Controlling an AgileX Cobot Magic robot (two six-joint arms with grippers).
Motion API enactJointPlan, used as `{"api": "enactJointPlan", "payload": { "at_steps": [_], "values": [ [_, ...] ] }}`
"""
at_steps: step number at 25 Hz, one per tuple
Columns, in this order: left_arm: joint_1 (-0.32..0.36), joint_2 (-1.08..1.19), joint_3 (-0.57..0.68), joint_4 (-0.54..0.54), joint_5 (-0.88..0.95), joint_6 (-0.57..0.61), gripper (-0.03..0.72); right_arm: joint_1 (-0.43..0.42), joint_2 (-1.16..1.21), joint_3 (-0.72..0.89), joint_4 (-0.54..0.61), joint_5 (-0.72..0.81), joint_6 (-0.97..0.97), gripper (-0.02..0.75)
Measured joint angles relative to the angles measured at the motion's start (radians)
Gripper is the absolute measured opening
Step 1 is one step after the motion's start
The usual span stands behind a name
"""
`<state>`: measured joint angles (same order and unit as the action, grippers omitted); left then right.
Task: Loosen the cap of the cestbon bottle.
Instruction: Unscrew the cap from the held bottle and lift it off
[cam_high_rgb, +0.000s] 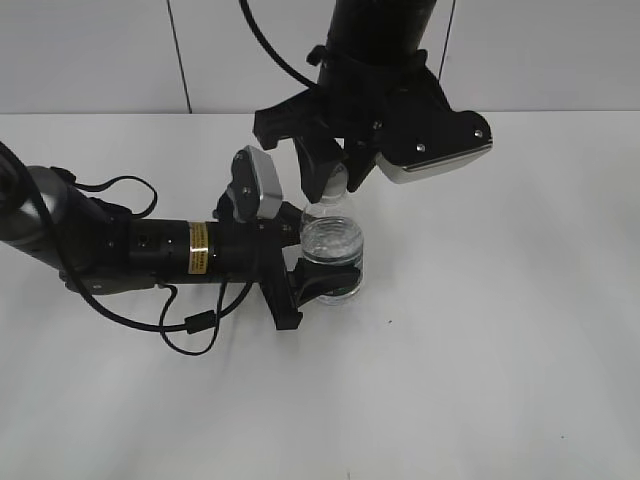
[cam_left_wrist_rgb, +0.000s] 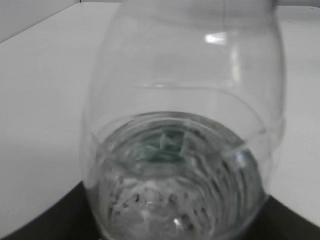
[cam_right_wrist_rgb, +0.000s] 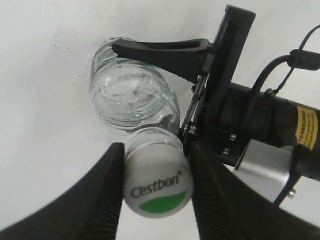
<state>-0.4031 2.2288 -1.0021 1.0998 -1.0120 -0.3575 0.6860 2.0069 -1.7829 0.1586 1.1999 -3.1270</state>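
The clear cestbon bottle (cam_high_rgb: 333, 250) stands upright on the white table, and its blurred body fills the left wrist view (cam_left_wrist_rgb: 182, 140). My left gripper (cam_high_rgb: 322, 265) is shut on the bottle's lower body from the left. The white cap (cam_right_wrist_rgb: 157, 180), with a green patch and "Cestbon" print, tops the bottle (cam_right_wrist_rgb: 132, 102). My right gripper (cam_right_wrist_rgb: 156, 187) comes down from above and is shut on the cap, one finger on each side. In the exterior view the cap is mostly hidden between the right gripper's (cam_high_rgb: 335, 178) fingers.
The white table (cam_high_rgb: 480, 350) lies around the bottle. The left arm and its black cable (cam_high_rgb: 190, 325) lie across the left of the table. A grey wall (cam_high_rgb: 90, 50) stands at the back.
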Motion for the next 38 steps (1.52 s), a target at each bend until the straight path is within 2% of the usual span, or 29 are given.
{"api": "enactJointPlan", "payload": {
  "at_steps": [16, 18, 25, 28, 34, 38],
  "values": [
    [-0.001, 0.0, 0.0, 0.0, 0.0, -0.001, 0.413, 0.0, -0.002, 0.0, -0.004, 0.001, -0.001, 0.304],
    [-0.001, 0.0, 0.0, 0.001, 0.0, -0.001, 0.413, 0.0, -0.002, 0.0, 0.0, 0.001, 0.056, 0.305],
    [-0.001, 0.0, 0.0, -0.006, 0.002, -0.018, 0.413, 0.004, -0.005, 0.0, 0.098, 0.016, 0.401, 0.449],
    [-0.006, 0.0, 0.0, -0.01, 0.005, -0.019, 0.413, 0.005, -0.018, 0.0, 0.107, 0.015, 0.576, 0.488],
    [-0.006, 0.0, 0.0, -0.013, 0.008, -0.019, 0.413, 0.008, -0.104, 0.0, 0.113, 0.015, 1.113, 0.498],
    [-0.006, 0.0, 0.0, -0.014, 0.009, -0.019, 0.413, 0.008, -0.126, -0.02, 0.12, 0.016, 1.566, 0.501]
  ]
}}
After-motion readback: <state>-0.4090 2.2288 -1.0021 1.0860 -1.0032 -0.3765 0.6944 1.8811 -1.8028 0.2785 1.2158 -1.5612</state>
